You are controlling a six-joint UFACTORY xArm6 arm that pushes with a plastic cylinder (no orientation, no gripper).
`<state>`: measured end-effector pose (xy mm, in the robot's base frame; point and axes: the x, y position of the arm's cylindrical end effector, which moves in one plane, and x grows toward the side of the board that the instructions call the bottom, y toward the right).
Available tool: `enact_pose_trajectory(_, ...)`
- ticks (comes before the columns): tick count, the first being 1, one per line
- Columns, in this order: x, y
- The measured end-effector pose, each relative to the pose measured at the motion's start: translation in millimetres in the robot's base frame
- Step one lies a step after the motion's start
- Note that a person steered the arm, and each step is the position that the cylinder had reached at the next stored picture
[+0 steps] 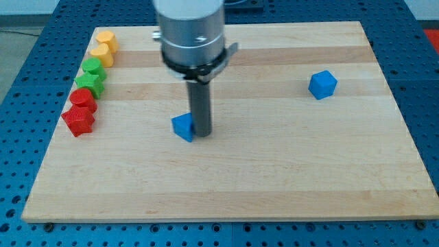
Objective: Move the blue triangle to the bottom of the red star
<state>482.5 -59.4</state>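
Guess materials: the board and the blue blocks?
The pale wooden board: looks like unvarnished glued planks, with visible grain and strip seams. Blue triangle block and blue cube block: probably matte plastic or painted wood, given uniform colour and no grain; can't tell which.

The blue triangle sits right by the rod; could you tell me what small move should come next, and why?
Probably a short push toward the view's left and slightly down. My tip rests against the right side of the blue triangle, while the red star lies far off at the board's left edge, at about the same height. Pushing leftward, easing lower, should bring the triangle beneath the star.
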Motion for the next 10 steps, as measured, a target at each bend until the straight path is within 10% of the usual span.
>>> enact_pose_trajectory(10,23,-108)
